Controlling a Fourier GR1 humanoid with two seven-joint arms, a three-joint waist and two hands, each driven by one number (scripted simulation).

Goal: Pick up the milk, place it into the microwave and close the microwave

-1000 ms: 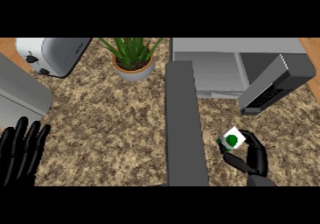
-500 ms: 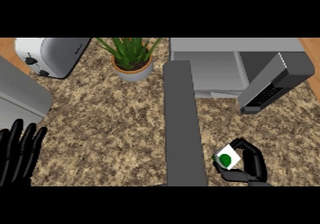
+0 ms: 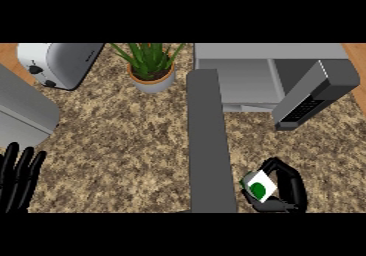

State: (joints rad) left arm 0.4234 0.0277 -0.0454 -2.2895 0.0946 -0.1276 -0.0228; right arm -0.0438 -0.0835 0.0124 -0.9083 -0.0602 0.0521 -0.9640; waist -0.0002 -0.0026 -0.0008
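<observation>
One view: head view only, looking steeply down at the bench [image 3: 134,150].
Change: milk [image 3: 260,186] sits lower and nearer the view's bottom edge than a second ago, drawn back toward the robot with the right robot hand [image 3: 288,186].
Meaning: milk looks picked up; carrying it into the microwave [image 3: 249,80] and shutting the door [image 3: 313,95] are both left to do.
Milk position: well short of the microwave, just right of the grey bar [image 3: 210,145].
Right robot hand: fingers curled round the milk, clamped on it, partly hiding it.
Left robot hand [image 3: 15,177]: resting at lower left, fingers straight and apart, holding nothing.
Door: swung open, cavity exposed.
</observation>
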